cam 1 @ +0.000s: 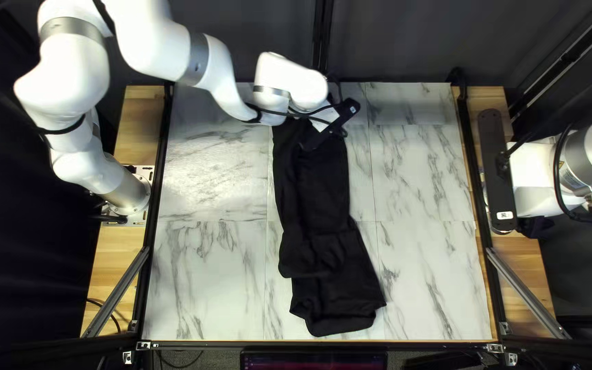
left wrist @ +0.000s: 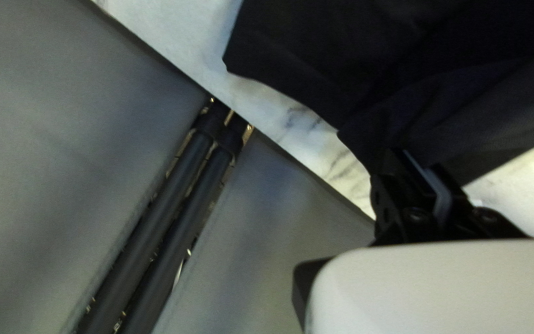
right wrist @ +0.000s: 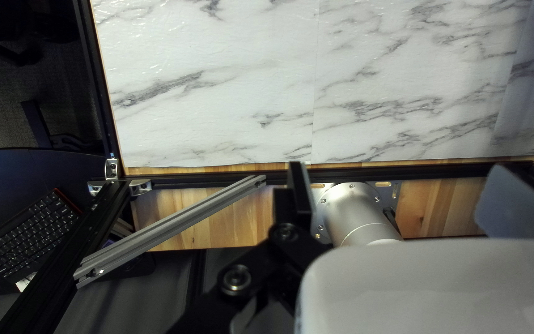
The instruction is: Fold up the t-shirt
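Keyboard (right wrist: 26,238) past near edge of desk (cam 1: 433,178): clear in right wrist view only. Black t-shirt (cam 1: 323,199) mid-desk, long strip near to far. Right gripper (cam 1: 498,171) spread, right edge. Left gripper (cam 1: 330,126) pinching t-shirt, far end.

A white, grey-veined, marble-patterned tabletop (cam 1: 433,274) with straight seams fills the middle of the top left view, pale wooden strips (cam 1: 142,123) beyond the black rails (cam 1: 153,212) at left and right. A long, narrow, folded black cloth t-shirt (cam 1: 323,199) lies from upper centre to lower centre, rumpled midway; its partly hidden upper end seems to stop short of the far edge.
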Tool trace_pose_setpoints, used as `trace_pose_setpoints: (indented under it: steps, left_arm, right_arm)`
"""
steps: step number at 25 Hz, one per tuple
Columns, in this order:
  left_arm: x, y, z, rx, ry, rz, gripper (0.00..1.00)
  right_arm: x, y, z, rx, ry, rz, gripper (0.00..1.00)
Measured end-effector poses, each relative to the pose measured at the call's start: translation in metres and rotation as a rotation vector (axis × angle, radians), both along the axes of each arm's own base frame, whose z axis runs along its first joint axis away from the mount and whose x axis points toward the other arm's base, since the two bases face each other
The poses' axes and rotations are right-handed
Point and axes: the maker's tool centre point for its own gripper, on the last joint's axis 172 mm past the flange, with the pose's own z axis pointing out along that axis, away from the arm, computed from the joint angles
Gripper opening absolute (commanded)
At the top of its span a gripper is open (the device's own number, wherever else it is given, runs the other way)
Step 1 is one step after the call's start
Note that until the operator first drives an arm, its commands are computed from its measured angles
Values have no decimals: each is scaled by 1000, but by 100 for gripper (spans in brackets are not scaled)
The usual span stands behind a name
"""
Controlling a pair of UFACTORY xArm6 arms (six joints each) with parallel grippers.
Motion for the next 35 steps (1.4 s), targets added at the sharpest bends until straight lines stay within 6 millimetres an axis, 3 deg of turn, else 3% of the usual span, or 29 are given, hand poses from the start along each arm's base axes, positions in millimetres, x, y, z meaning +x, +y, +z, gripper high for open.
trace_pose_setpoints:
  steps: [4, 13, 17, 22, 35]
  left_arm:
    - [-34, -8, 6, 14, 4, 15, 2]
    - [-149, -25, 29, 78, 15, 122, 2]
    - [-169, -23, 35, 101, 24, 162, 2]
    - [-155, -16, 24, 99, 38, 175, 2]
    - [-46, 9, 4, 39, 37, 107, 3]
  right_arm:
    - [0, 0, 0, 0, 0, 0, 100]
    - [0, 0, 0, 0, 0, 0, 100]
    - [0, 0, 0, 0, 0, 0, 100]
    - [0, 0, 0, 0, 0, 0, 100]
    - [0, 0, 0, 0, 0, 0, 100]
